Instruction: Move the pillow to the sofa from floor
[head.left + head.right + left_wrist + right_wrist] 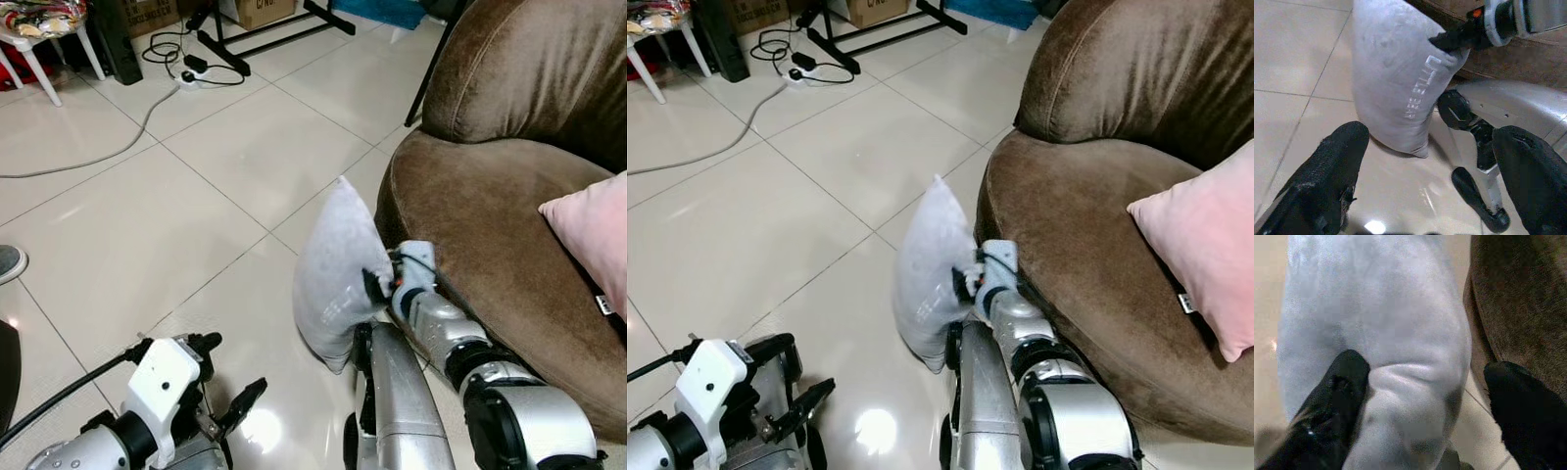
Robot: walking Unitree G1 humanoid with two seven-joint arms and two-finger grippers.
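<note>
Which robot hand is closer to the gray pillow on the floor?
The right. The right gripper is at the gray pillow, one finger pressing its side, beside the brown sofa. The left gripper hangs open over the tiles, apart from the pillow.

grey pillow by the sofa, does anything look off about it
Yes: the grey pillow stands on end on the tiled floor, leaning against the brown sofa front, not on the seat. The right end effector presses into its side.
</note>
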